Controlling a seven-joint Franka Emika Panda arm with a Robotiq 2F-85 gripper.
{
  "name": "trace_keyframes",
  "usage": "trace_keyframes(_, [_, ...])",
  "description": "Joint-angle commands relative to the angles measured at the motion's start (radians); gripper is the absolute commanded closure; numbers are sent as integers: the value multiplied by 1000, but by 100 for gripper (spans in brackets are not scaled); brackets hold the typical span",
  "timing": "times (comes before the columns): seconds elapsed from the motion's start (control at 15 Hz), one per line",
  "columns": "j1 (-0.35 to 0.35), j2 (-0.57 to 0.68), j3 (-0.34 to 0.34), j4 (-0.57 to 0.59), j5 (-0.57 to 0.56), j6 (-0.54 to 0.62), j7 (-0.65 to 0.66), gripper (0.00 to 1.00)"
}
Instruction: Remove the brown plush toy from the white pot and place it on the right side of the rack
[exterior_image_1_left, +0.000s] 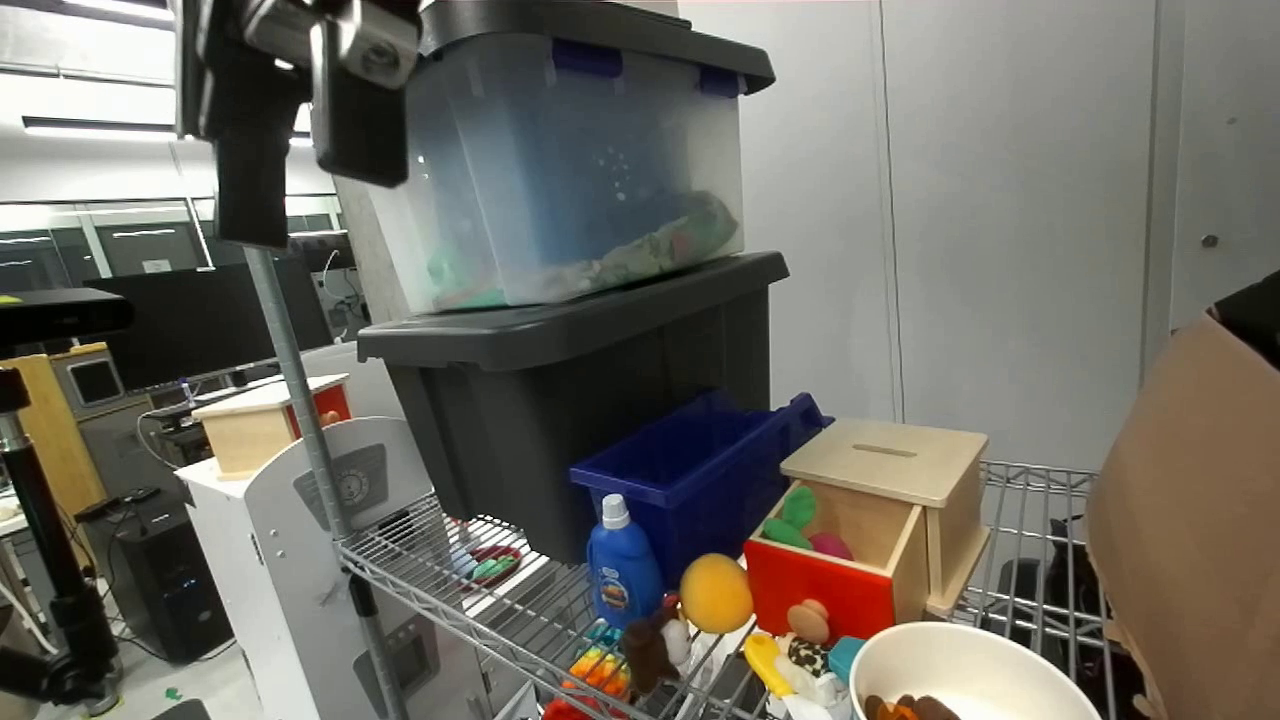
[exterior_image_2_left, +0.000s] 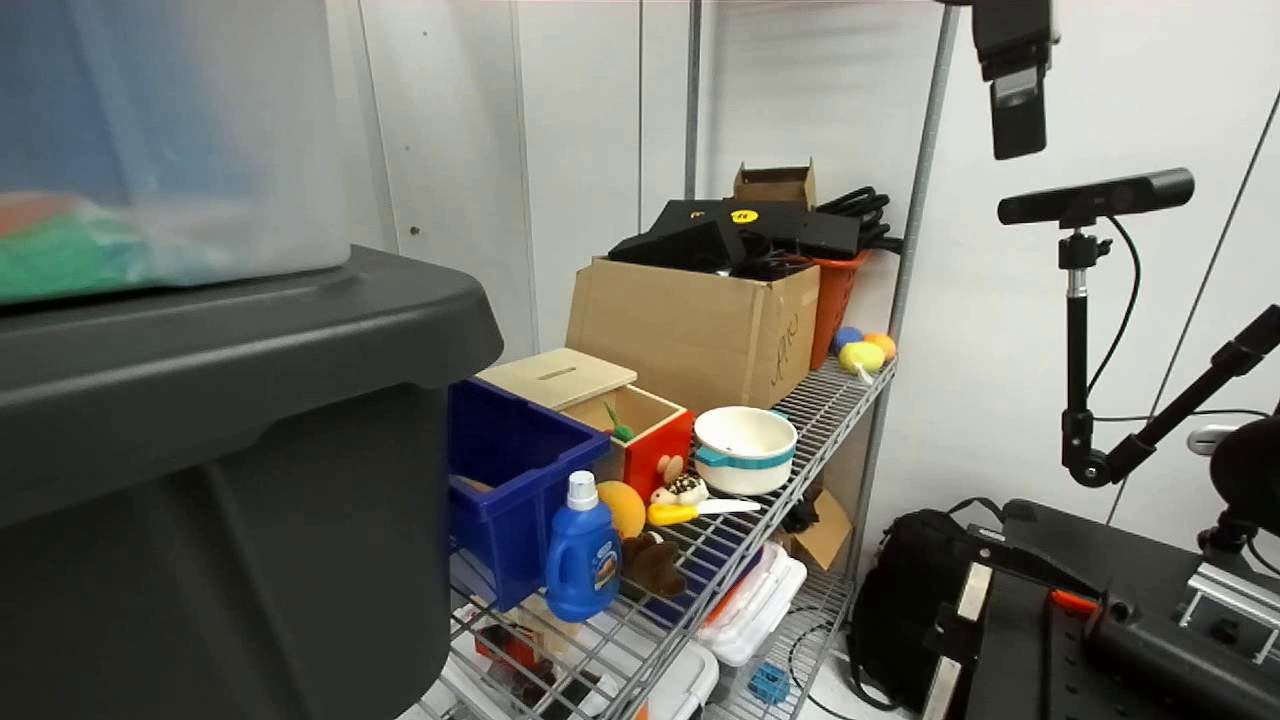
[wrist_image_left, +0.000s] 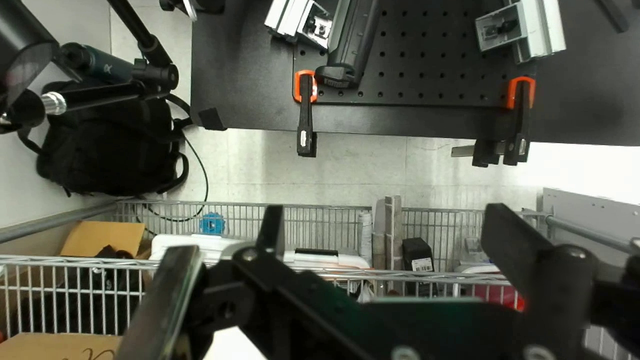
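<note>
Hanging fingers (exterior_image_1_left: 362, 135) spread, pot (exterior_image_2_left: 745, 480) near rack edge (exterior_image_2_left: 815, 466)

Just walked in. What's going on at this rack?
Teleop pick-and-place: the brown plush toy should go from the white pot to the right side of the rack. The robot's gripper is open and holds nothing, raised high and apart from the pot. What looks like the toy lies in the pot, cut off by the picture's bottom edge in an exterior view, so seemingly not picked yet.

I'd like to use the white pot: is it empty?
Not empty: in an exterior view, the brown plush toy, partly cut off, shows inside the white pot. How full, I cannot tell.
</note>
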Motion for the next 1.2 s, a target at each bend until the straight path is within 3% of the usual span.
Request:
trace_keyframes(0.0, [1,-17,-16,-74,-21,98,-41,0])
trace_keyframes(0.4, [-37,4,-65,-197,-14,356,-30,0])
trace_keyframes(0.73, [-57,48,-107,-224,19,495,-75,0])
trace_keyframes(1.13, [-49,84,-108,-162,65,476,-76,0])
